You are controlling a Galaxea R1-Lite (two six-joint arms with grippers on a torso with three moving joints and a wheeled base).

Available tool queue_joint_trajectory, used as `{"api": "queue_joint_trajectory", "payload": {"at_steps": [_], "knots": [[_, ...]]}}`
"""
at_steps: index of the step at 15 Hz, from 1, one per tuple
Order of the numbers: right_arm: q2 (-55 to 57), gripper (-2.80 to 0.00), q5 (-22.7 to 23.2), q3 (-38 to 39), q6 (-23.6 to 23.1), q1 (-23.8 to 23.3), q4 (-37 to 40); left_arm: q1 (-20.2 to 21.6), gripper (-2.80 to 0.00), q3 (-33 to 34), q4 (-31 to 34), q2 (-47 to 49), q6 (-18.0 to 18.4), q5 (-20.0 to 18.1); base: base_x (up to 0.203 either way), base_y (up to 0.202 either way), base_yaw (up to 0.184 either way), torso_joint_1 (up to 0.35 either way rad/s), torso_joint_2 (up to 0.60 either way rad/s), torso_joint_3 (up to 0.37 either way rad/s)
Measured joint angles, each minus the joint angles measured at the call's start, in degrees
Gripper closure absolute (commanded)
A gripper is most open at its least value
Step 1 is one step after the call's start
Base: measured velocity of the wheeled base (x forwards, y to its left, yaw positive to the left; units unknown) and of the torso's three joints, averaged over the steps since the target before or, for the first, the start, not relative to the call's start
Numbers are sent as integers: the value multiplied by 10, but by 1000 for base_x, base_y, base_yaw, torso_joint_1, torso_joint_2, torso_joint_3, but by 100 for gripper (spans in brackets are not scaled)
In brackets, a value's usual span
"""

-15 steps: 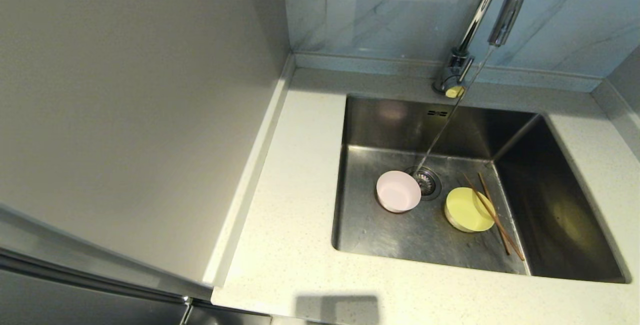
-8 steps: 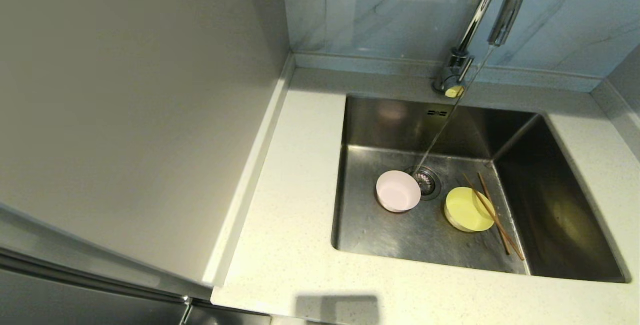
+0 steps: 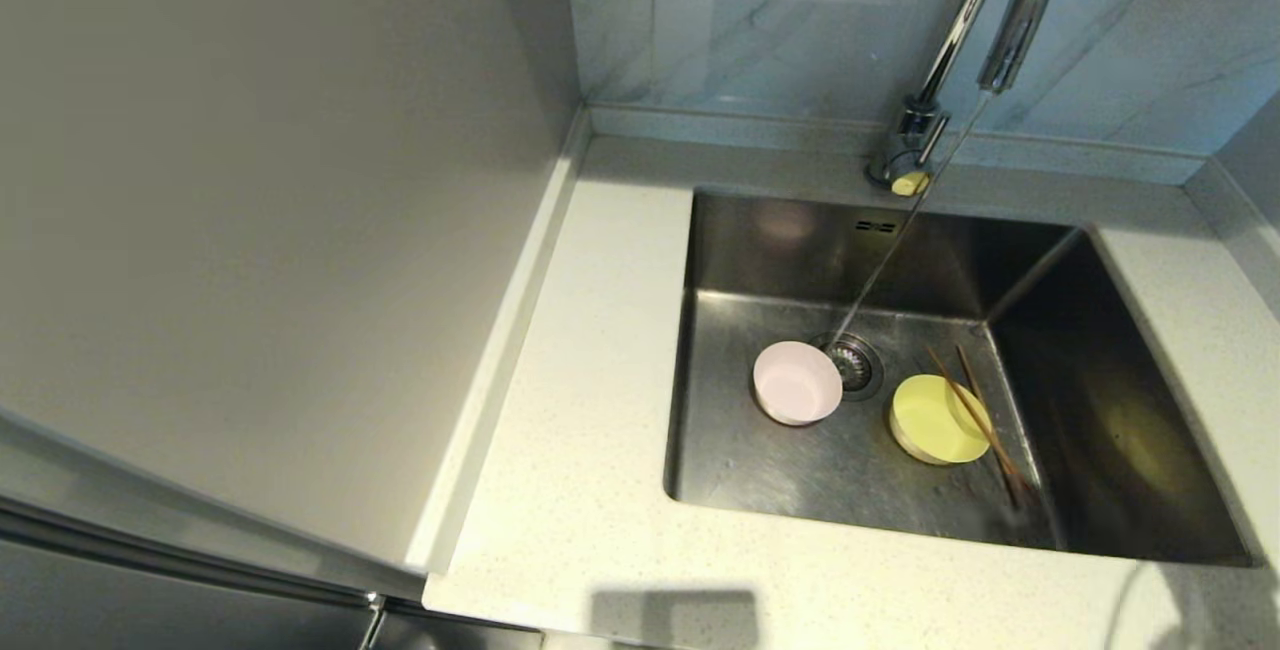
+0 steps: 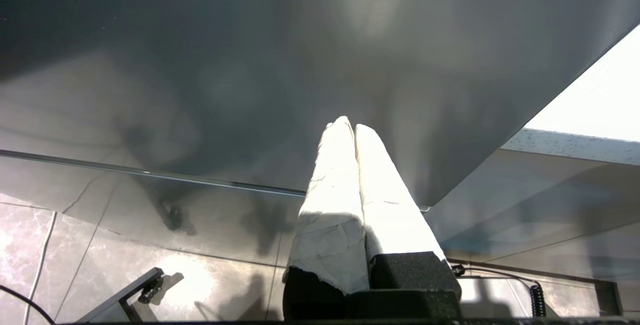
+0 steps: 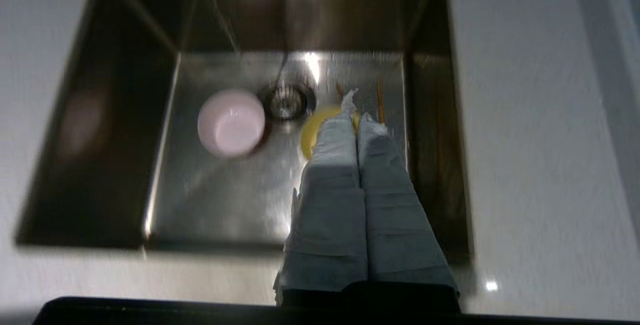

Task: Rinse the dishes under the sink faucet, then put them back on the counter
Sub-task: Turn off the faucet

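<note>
Steel sink [image 3: 760,470] holds pink bowl [image 3: 796,383]; right gripper [image 5: 354,110] closed above.

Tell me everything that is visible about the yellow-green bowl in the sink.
The yellow-green bowl is small, round and plain, with a matte, smooth surface. It stands on the steel floor of the sink, to the right of the round drain and apart from the pink bowl. Two thin brown chopsticks lie slanted across its right rim. The water stream falls into the drain, not into this bowl. In the right wrist view the shut right pincer partly hides it.
</note>
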Motion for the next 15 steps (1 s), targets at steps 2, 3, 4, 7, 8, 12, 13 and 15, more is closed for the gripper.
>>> {"api": "queue_joint_trajectory", "payload": {"at_steps": [2,3,4,7,8,12,13,15], "knots": [[133,0,16,-162,50,-32,36,0,0,0,0,0,0,0,0,0,0,0,0,0],[196,0,23,-234,79,-48,52,0,0,0,0,0,0,0,0,0,0,0,0,0],[253,0,31,-298,110,-64,66,0,0,0,0,0,0,0,0,0,0,0,0,0],[394,0,64,-457,197,-121,129,0,0,0,0,0,0,0,0,0,0,0,0,0],[428,0,83,-495,224,-139,158,0,0,0,0,0,0,0,0,0,0,0,0,0],[508,0,213,-555,324,-174,227,0,0,0,0,0,0,0,0,0,0,0,0,0],[518,0,253,-557,352,-176,228,0,0,0,0,0,0,0,0,0,0,0,0,0],[537,0,350,-578,421,-177,221,0,0,0,0,0,0,0,0,0,0,0,0,0]]}}
